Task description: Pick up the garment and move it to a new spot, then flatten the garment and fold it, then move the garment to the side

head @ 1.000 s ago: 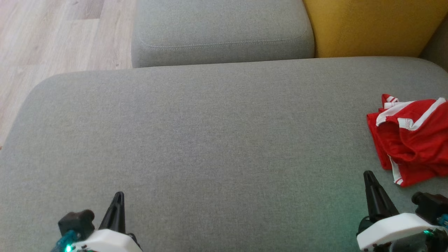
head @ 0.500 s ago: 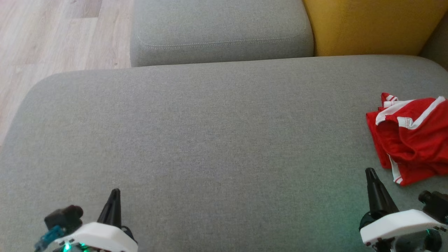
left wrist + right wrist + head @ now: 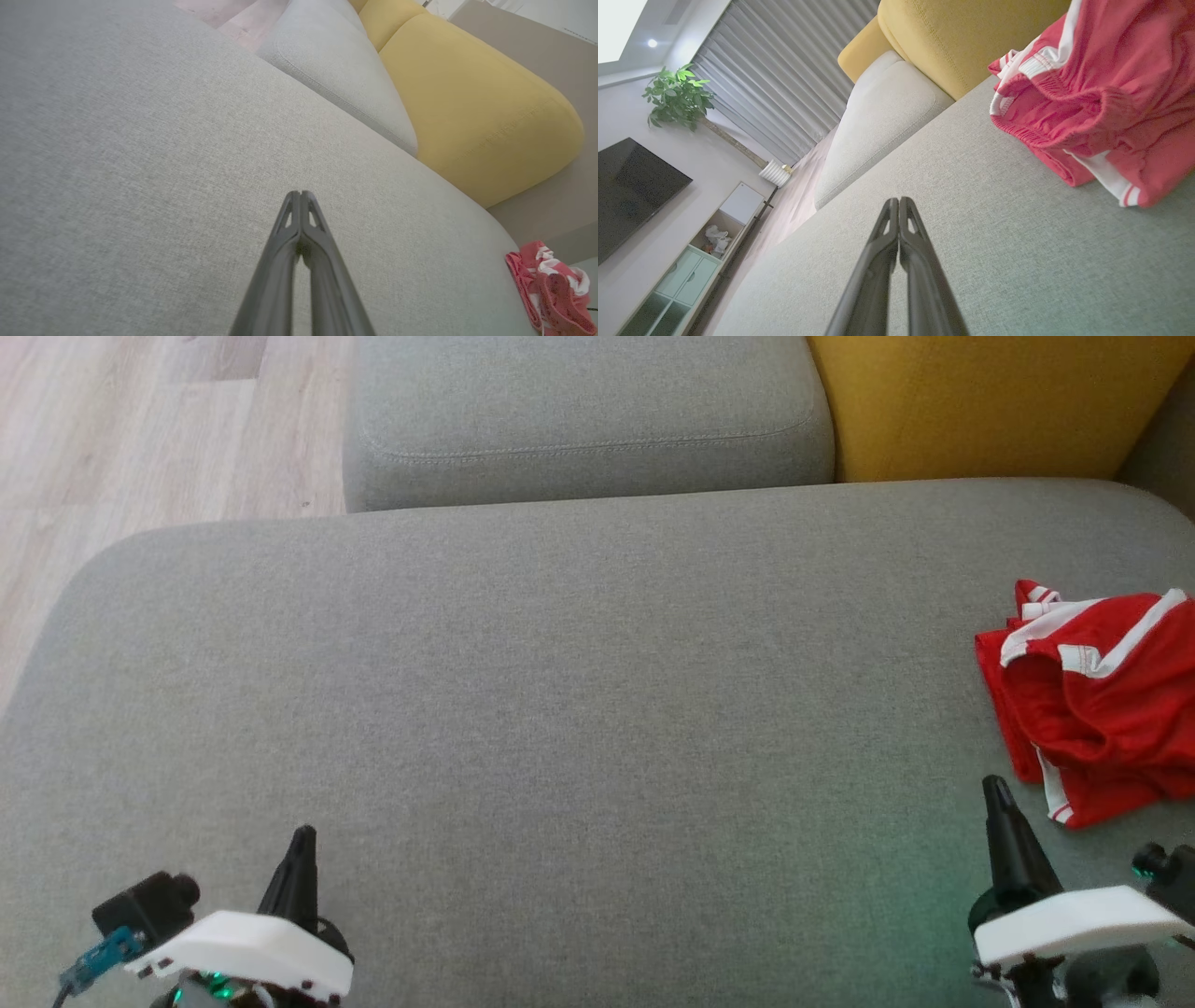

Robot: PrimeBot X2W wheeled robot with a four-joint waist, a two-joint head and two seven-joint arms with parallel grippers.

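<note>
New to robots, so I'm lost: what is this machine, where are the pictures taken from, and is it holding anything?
It is a two-armed robot. One picture looks down from its head at a grey sofa seat. The dark spikes at the bottom are its left gripper and right gripper, both shut and empty. The other two pictures come from wrist cameras looking along each gripper. Crumpled red shorts lie on the sofa seat by the right gripper, untouched.
</note>
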